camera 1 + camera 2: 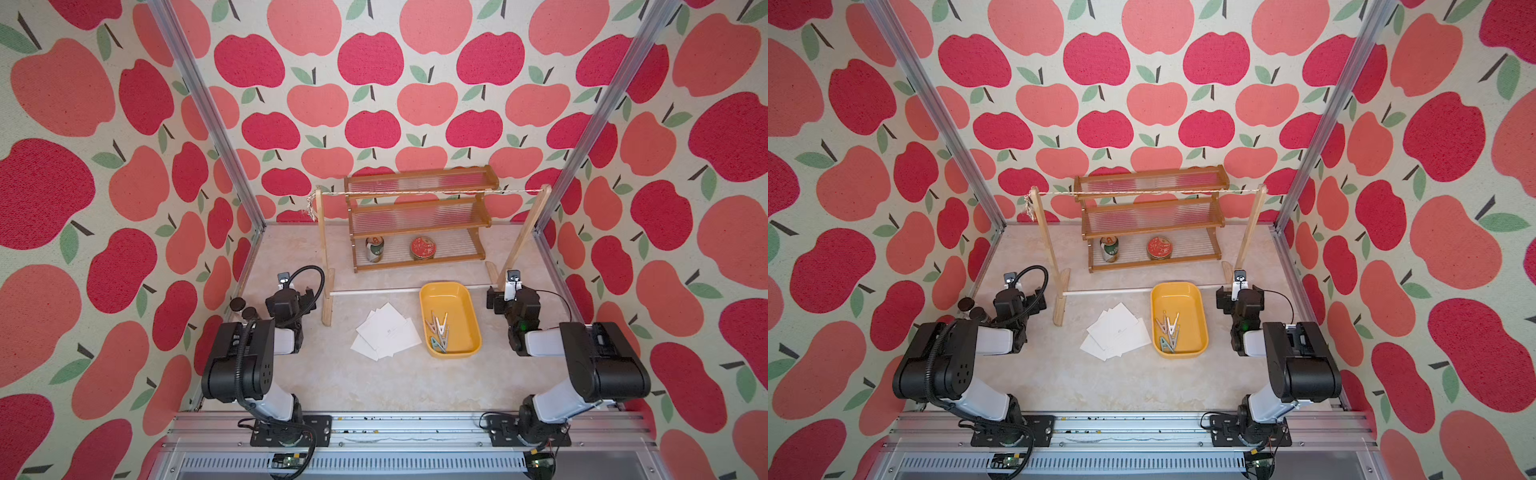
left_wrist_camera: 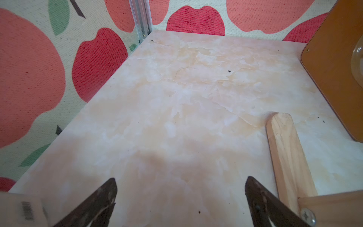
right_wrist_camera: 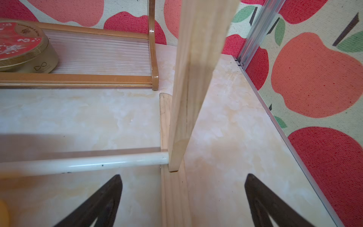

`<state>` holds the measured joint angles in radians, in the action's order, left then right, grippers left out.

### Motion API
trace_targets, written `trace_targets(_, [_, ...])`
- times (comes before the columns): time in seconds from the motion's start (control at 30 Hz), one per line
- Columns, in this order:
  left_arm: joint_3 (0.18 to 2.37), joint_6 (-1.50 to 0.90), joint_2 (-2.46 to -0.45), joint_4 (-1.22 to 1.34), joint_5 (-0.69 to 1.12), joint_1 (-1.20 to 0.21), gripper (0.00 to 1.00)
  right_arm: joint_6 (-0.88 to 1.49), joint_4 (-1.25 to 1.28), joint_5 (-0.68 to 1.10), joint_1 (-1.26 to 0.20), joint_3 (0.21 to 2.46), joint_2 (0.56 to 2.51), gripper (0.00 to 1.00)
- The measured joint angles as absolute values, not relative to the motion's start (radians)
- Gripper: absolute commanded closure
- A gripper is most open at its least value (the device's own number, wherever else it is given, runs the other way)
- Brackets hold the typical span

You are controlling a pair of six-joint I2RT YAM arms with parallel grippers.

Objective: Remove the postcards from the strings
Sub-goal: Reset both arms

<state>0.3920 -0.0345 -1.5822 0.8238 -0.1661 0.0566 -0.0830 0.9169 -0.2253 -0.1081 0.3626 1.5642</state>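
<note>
Black-fingered and empty, the left claw [image 2: 180,181] stands with its jaws wide apart over the bare marbled surface [image 2: 176,98]. Next we see one twine string [image 1: 415,193] stretched between two wooden posts [image 1: 322,232], with nothing hanging on it. The postcards [image 1: 386,332] lie below on the surface in one loose overlapping pile, four as far as we can count. Behind stands one three-tier shelf [image 1: 419,176], whose lowest tier holds one can [image 1: 374,249] and one round red tin [image 1: 423,248]. One yellow tray [image 1: 457,307], just right of the pile, holds several clothespins [image 1: 438,328], too tangled for us to count. Farthest right, the right claw [image 3: 183,176] is also spread open and empty, beside the post's foot.
</note>
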Motion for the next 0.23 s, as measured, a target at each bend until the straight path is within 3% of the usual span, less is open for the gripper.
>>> trace_targets(0.23, [0.404, -0.031, -1.582, 0.813, -0.071, 0.082, 0.01, -0.077, 0.910, -0.219, -0.108, 0.363, 1.564, 0.01])
